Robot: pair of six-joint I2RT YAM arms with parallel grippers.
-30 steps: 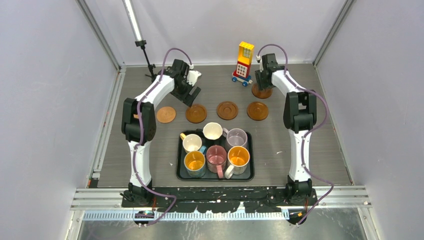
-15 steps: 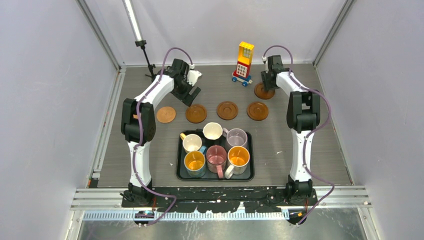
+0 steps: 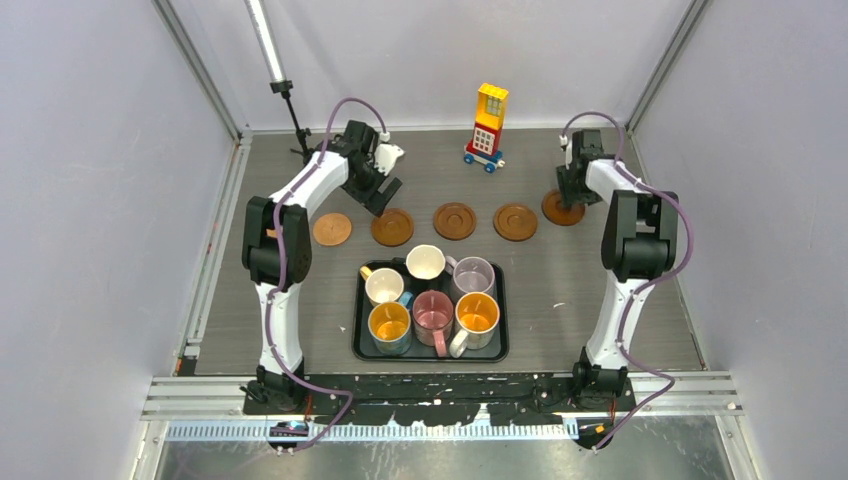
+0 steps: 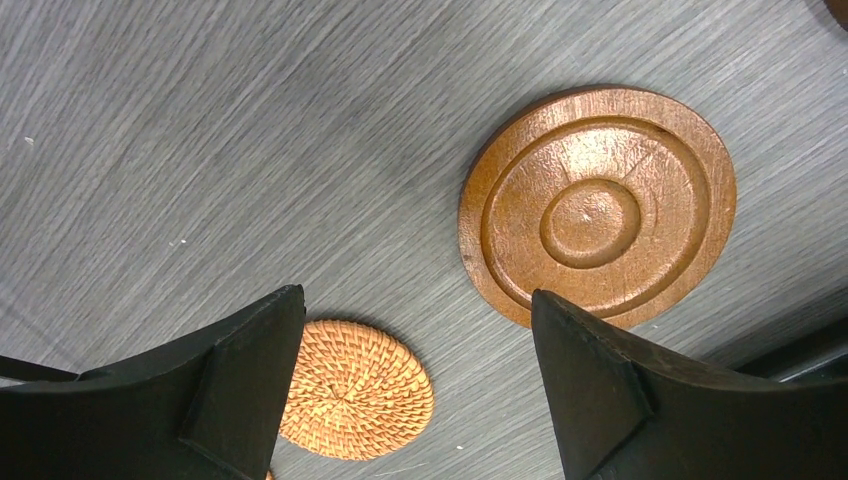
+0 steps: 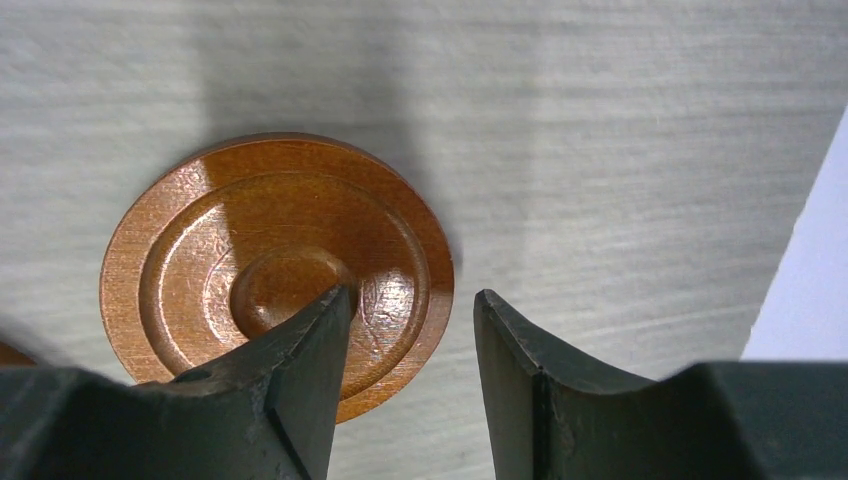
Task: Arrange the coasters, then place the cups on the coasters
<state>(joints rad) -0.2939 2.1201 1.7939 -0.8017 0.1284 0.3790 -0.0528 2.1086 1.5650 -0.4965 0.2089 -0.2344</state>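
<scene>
Overhead, left gripper (image 4: 415, 300) gapes wide: a woven round coaster (image 4: 355, 390) by its left finger, a ringed wooden coaster (image 4: 597, 207) ahead-right. Right gripper (image 5: 412, 295), narrowly parted, straddles the rim of a glossy coaster (image 5: 270, 260); grip unclear. Grey grained counter (image 3: 600, 290), pale walls (image 3: 100, 200).

**Table surface: items found**

Your grey wood-grain table (image 3: 545, 300) carries a black tray (image 3: 359, 335) at centre. A row of coasters (image 3: 454, 220) lies just above it, with a woven mat (image 3: 332, 229) at the row's left end. A toy block tower (image 3: 487, 128) stands at upper centre.
</scene>
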